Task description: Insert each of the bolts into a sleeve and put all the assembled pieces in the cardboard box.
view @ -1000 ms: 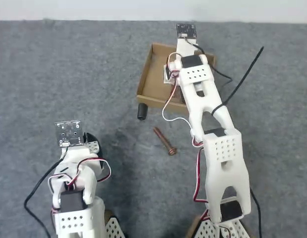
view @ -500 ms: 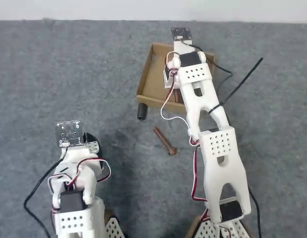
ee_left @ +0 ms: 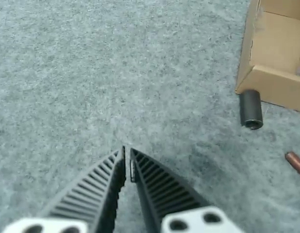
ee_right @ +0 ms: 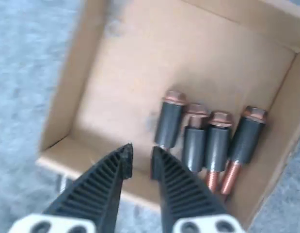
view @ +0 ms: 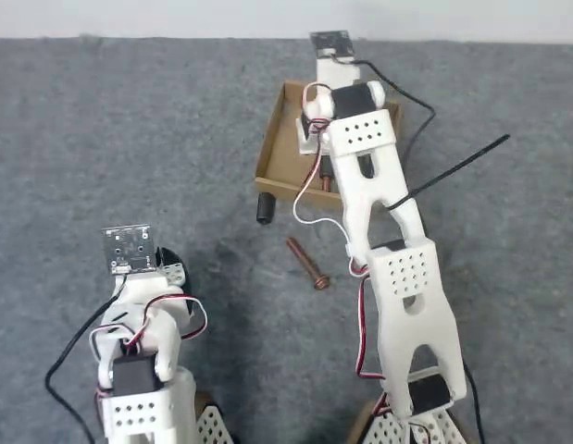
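A: Status, near to far?
B: Left gripper [ee_left: 126, 154]: tips nearly together, empty, above grey mat [ee_left: 91, 73]. Loose bolt [view: 307, 263] lay mid-table. Loose sleeve [view: 264, 208] lay against cardboard box [view: 270, 139] ext. wall. Right gripper [ee_right: 140, 154]: slightly apart, empty, over four assembled pieces [ee_right: 217, 141] inside.
A: Risk?
B: Poor clearance at wall; a nudged sleeve could roll. No legible markings.

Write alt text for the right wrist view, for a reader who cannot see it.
Four sleeved bolts lie side by side on the floor of an open cardboard box. The right gripper hangs above the box beside them, its fingers a little apart with nothing between them.
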You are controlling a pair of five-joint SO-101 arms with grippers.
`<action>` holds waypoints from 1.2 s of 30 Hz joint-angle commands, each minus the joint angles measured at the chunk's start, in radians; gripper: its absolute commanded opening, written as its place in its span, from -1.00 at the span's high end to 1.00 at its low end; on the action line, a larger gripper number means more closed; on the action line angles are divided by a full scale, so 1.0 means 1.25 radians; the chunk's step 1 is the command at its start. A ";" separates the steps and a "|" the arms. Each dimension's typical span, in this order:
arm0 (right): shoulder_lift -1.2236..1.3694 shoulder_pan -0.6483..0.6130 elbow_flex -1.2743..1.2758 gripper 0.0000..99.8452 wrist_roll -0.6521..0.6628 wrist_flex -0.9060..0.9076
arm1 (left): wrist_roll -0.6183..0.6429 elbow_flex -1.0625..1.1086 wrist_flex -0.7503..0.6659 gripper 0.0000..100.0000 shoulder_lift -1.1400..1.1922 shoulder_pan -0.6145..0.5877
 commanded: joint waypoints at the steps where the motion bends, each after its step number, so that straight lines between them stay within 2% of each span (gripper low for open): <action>1: -0.117 -0.039 -0.026 0.98 -0.032 0.012 | -0.007 -0.008 0.000 0.98 -0.015 -0.004; 5: -0.209 -0.078 0.064 0.98 -0.096 0.017 | -0.007 -0.008 0.000 0.98 -0.015 -0.004; 16: -0.439 -0.228 0.408 0.98 -0.103 0.009 | -0.007 -0.008 -0.001 0.98 -0.015 -0.004; 25: -0.353 -0.252 0.455 0.97 -0.164 -0.025 | -0.007 -0.008 -0.001 0.98 -0.015 -0.005; 30: -0.269 -0.252 0.454 0.75 -0.164 -0.050 | -0.007 -0.008 -0.001 0.98 -0.015 -0.005; 36: -0.207 -0.252 0.454 0.82 -0.166 -0.137 | -0.007 -0.008 -0.001 0.98 -0.015 -0.005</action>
